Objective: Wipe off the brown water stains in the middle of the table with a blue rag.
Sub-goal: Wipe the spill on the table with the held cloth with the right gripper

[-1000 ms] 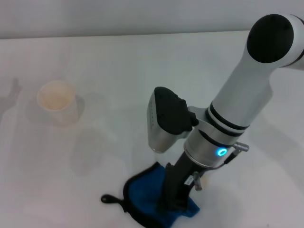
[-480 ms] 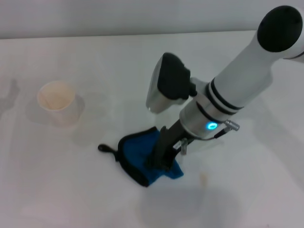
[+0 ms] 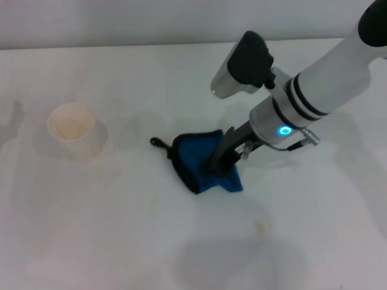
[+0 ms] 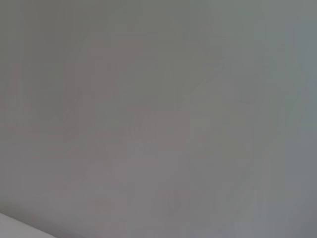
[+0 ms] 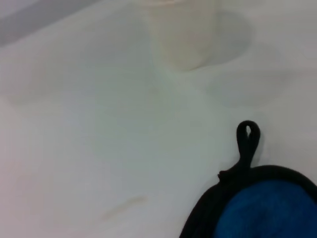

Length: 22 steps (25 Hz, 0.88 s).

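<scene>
The blue rag (image 3: 202,163) lay flat on the white tabletop (image 3: 121,241), near its middle. The right gripper (image 3: 216,165) reached in from the right side and dragged the rag toward the table's far edge. Its dark fingers (image 3: 221,158) were closed on the blue cloth, close to the rag's right edge. The rag's black edge trim curved along its left side, and its little black loop tab (image 3: 158,143) stuck out to the rag's left. In the right wrist view, the loop tab (image 5: 247,141) pointed toward a white paper cup (image 5: 181,34).

The paper cup (image 3: 74,130) stood upright, well to the left of the rag and well apart from it. A small tan spot (image 3: 260,227) of the brown water stains sat on the tabletop, in front of the rag and a bit to its right. A faint tan streak (image 5: 124,207) showed near the rag in the right wrist view.

The left gripper was not in any view. The left wrist view showed only a plain grey surface.
</scene>
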{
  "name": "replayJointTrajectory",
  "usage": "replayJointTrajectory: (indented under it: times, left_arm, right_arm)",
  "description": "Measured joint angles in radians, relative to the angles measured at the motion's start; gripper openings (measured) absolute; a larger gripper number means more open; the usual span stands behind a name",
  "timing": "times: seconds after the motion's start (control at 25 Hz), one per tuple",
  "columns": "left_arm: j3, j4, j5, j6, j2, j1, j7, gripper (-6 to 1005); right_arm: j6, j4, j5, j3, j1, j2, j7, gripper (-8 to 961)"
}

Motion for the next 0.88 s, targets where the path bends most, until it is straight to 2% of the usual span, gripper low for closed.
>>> replayJointTrajectory:
  times: [0.24,0.44,0.6,0.88]
  left_arm:
    - [0.000,0.001,0.000,0.000,-0.001,0.000,0.000,877]
    - [0.000,0.001,0.000,0.000,-0.001,0.000,0.000,877]
    - [0.000,0.001,0.000,0.000,-0.001,0.000,0.000,878]
    - [-0.002,0.009,0.000,0.000,0.001,0.000,0.000,878]
  right_arm:
    - [-0.015,0.001,-0.043,-0.009,0.008,0.009,0.043,46]
    - [0.020,-0.043,0.045,-0.136,0.016,0.012,0.026,46]
    - [0.102,-0.069,0.095,-0.220,0.027,0.012,-0.022,46]
    - [0.319,-0.078,0.119,-0.255,0.013,0.011,-0.116,45]
